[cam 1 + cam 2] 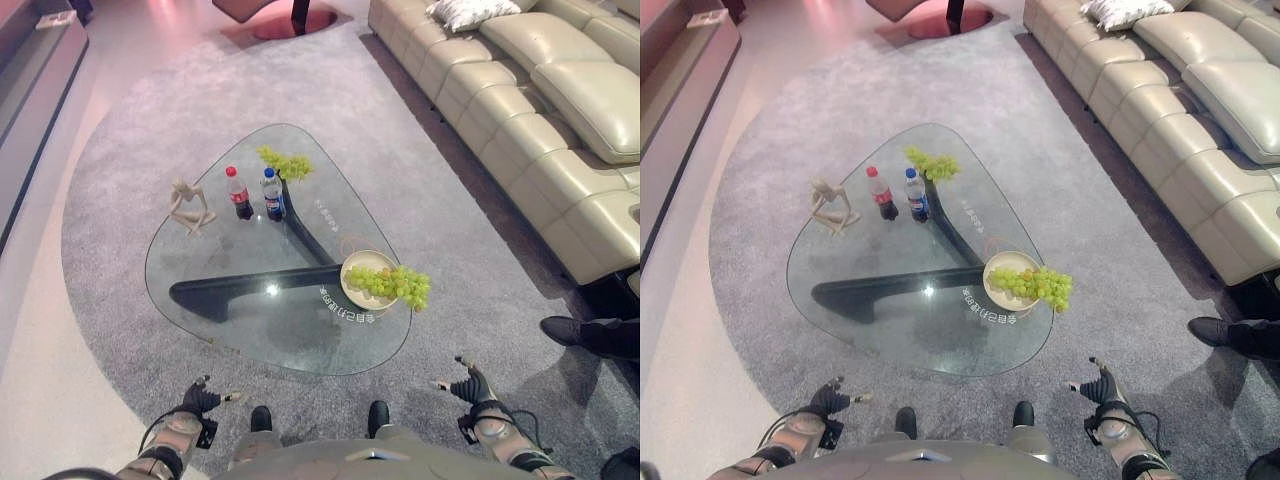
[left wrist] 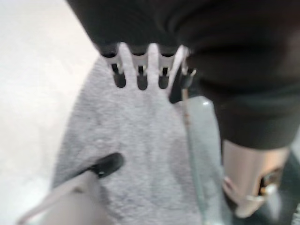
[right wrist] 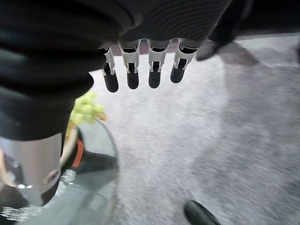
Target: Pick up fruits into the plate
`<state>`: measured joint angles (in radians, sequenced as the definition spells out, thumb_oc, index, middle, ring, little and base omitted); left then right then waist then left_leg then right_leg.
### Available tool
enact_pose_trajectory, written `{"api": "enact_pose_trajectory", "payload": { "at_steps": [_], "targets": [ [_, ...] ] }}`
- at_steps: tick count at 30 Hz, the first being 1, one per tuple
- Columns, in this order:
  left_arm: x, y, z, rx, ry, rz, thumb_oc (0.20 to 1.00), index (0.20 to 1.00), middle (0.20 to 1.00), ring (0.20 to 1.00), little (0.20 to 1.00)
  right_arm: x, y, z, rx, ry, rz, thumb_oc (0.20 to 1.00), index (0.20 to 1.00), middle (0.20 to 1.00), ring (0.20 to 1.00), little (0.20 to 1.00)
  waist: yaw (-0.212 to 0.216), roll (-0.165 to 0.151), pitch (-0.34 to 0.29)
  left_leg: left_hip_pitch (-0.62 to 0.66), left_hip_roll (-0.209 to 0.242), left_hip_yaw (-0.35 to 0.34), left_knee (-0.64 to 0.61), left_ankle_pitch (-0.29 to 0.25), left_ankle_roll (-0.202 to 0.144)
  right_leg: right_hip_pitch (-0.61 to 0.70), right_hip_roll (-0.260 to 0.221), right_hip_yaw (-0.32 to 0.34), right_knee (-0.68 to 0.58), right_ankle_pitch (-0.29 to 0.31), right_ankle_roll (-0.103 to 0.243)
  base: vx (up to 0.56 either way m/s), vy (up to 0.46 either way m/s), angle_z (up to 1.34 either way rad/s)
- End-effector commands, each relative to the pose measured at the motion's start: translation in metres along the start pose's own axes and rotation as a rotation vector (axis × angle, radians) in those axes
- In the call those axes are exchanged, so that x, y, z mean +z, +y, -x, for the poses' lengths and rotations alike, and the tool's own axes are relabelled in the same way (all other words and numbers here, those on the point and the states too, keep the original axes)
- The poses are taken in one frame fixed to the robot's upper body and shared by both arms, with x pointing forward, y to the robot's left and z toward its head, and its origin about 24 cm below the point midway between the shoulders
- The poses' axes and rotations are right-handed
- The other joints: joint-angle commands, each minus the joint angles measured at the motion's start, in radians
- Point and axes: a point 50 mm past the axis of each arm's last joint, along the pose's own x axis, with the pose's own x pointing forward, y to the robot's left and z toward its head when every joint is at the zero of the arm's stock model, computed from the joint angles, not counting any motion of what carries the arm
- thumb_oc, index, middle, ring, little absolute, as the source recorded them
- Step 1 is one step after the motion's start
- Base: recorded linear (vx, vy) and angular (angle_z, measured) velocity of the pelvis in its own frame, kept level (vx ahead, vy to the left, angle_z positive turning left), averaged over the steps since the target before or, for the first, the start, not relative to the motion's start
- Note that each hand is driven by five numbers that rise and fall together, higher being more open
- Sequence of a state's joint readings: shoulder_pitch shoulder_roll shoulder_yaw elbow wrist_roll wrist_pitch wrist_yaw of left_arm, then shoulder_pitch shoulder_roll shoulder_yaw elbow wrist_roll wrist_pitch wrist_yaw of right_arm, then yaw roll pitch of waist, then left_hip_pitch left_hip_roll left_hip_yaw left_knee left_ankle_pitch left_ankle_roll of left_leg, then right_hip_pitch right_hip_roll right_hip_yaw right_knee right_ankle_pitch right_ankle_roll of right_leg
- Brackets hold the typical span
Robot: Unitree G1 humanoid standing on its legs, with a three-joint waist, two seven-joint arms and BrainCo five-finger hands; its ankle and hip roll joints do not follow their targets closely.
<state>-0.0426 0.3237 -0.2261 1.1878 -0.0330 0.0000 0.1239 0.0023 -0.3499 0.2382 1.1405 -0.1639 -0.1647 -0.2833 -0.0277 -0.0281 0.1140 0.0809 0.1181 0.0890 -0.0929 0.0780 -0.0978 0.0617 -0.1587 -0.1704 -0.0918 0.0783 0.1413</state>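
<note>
Here, both robot hands hang low off the near edge of the glass table (image 1: 200,330), the left hand (image 1: 203,398) and right hand (image 1: 468,381) loose-fingered and holding nothing. One bunch of green grapes (image 1: 390,284) already lies across the plate (image 1: 358,268) by the table's right edge, spilling over its rim; a second bunch (image 1: 287,163) waits at the far corner, behind two bottles (image 1: 255,193). Reaching it likely means stepping closer and clearing the bottles.
</note>
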Motion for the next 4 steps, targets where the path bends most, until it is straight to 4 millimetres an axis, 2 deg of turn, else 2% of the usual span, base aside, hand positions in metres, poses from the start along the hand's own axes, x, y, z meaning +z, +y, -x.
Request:
{"api": "enact_pose_trajectory", "payload": {
  "at_steps": [1,4],
  "targets": [
    [-0.0059,0.0084,-0.0017,0.018,0.06,-0.033,1.0,1.0,1.0,1.0,1.0,0.0125,-0.0046,-0.0067,-0.007,-0.001,-0.066,1.0,1.0,1.0,1.0,1.0,0.004,0.006,0.028,0.007,-0.039,0.025,0.068,-0.141,0.052,0.008,0.012,0.0,0.112,-0.112,-0.01,0.05,0.004,-0.05],
    [-0.0128,0.0053,-0.0006,0.007,0.09,-0.038,1.0,1.0,1.0,1.0,1.0,0.0031,-0.0002,-0.0048,0.019,0.059,-0.077,1.0,1.0,1.0,1.0,1.0,0.001,0.007,0.017,0.02,-0.037,0.025,0.072,-0.149,0.051,0.021,0.012,0.009,0.11,-0.116,-0.009,0.05,0.004,-0.09]
  ]
}}
